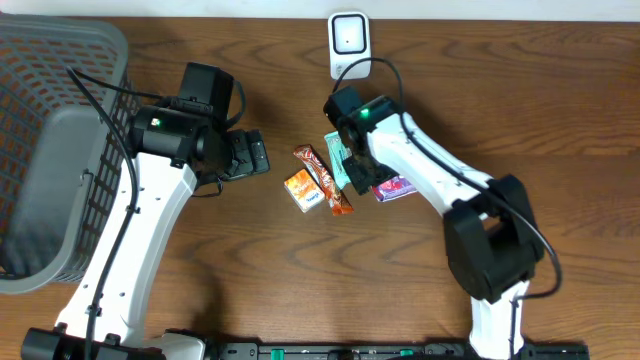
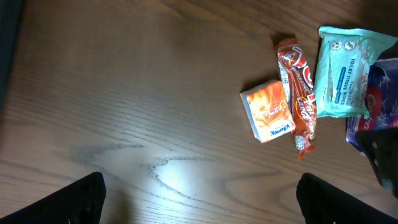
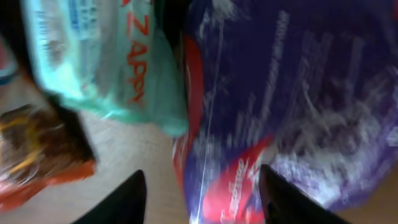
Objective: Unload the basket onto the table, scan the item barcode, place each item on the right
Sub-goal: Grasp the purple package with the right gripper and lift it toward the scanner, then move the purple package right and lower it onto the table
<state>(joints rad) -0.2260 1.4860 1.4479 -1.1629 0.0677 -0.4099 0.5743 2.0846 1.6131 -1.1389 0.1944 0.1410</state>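
Purple packet (image 2: 384,81) edge abuts teal wipes pack (image 2: 341,68).

Brown wooden table (image 1: 560,110) in front of me. Far left: grey mesh basket (image 1: 30,90). Far edge, centre: white scanner (image 1: 348,38). Mid-table cluster, close together: orange box (image 1: 303,190), orange-brown snack bar (image 1: 322,180) beside it, teal wipes pack (image 1: 338,155), then purple packet (image 1: 395,188), its edge under the wipes.
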